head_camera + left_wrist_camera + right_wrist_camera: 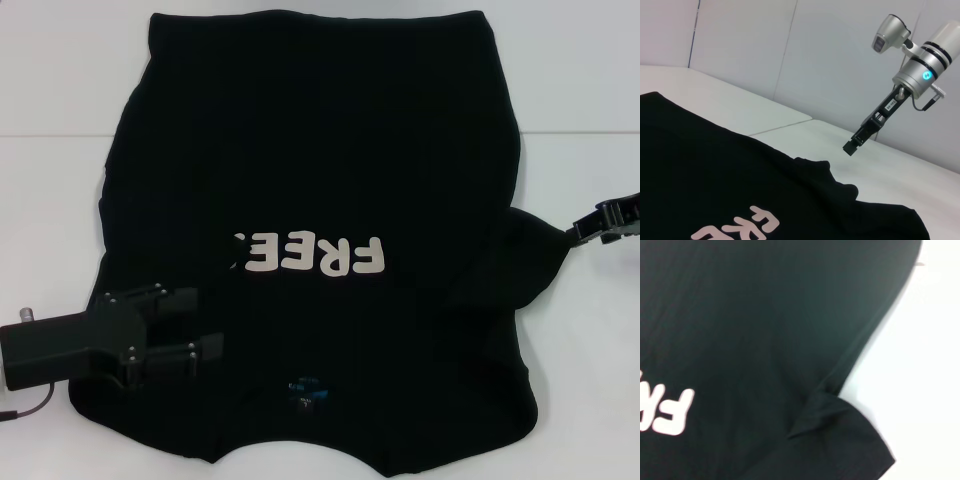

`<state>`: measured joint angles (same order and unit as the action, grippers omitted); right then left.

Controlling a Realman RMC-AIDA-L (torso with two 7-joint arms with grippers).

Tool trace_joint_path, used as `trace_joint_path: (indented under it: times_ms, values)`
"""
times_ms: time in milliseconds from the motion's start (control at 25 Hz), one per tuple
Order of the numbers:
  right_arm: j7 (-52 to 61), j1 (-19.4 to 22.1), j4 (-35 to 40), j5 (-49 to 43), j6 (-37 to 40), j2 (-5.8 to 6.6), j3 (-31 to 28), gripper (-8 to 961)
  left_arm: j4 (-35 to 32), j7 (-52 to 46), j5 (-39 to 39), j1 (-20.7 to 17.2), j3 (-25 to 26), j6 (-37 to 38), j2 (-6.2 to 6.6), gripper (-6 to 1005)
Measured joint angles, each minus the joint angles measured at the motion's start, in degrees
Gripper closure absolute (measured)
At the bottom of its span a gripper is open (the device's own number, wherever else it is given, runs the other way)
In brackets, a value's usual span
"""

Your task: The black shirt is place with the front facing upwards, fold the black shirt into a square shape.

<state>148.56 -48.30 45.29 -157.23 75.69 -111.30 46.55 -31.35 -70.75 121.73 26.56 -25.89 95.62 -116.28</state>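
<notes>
The black shirt point(330, 130) lies spread on the white table, front up, with its cream letters point(320, 257) across the middle and the blue neck label point(305, 388) near the front edge. My left gripper point(200, 325) hovers open over the shirt's left shoulder area, where a fold of cloth covers the end of the lettering. My right gripper point(580, 232) is at the tip of the right sleeve point(530, 260). In the left wrist view the right gripper point(851, 146) hangs above the table, apart from the shirt point(700, 170). The right wrist view looks down on the sleeve point(840, 440).
White table point(60, 80) shows to the left, right and back of the shirt, with a seam line point(50, 135) running across it. A white wall point(790, 50) stands behind the table.
</notes>
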Motion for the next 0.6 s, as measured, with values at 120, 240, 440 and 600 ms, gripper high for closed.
trace_joint_path:
  times_ms: [120, 240, 440, 600]
  values:
    - [-0.32, -0.07, -0.32, -0.4, -1.25, 0.0, 0.49, 477, -0.01, 0.0, 0.0, 0.03, -0.18, -0.06, -0.04, 195]
    - [-0.4, -0.51, -1.54, -1.88, -2.99, -0.12, 0.88, 403, -0.03, -0.05, 0.0, 0.01, -0.1, -0.09, -0.04, 195]
    - [-0.46, -1.2, -3.85, -3.76, -6.14, -0.32, 1.86, 403, -0.04, -0.09, 0.0, -0.07, -0.21, -0.09, -0.16, 194]
    - [-0.59, -1.51, -4.75, -3.74, -8.16, -0.66, 2.5, 403, -0.03, -0.14, 0.02, -0.09, -0.23, -0.09, -0.18, 194]
